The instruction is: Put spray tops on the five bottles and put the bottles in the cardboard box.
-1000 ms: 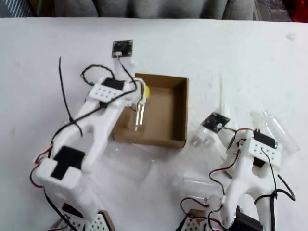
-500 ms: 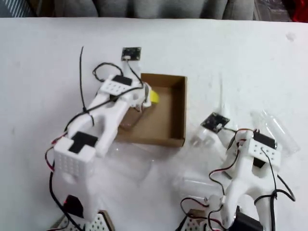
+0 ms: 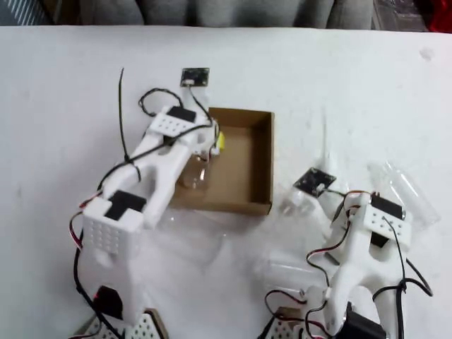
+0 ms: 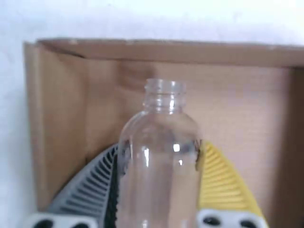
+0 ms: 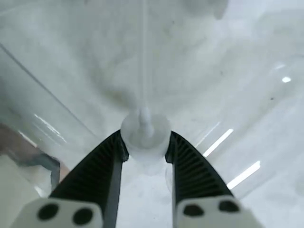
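Left gripper is clenched on the clear bottle. The neck is uncapped and sticks out past the fingertips, with the cardboard box floor right behind it. Right gripper is pinching a spray top, dip tube running ahead of the fingers. I wouldn't drop the bottle uncapped: keep the grip firm, line the tube up with the mouth, then seat the top. White table, slippery clear plastic between the arms, grey furniture beyond.
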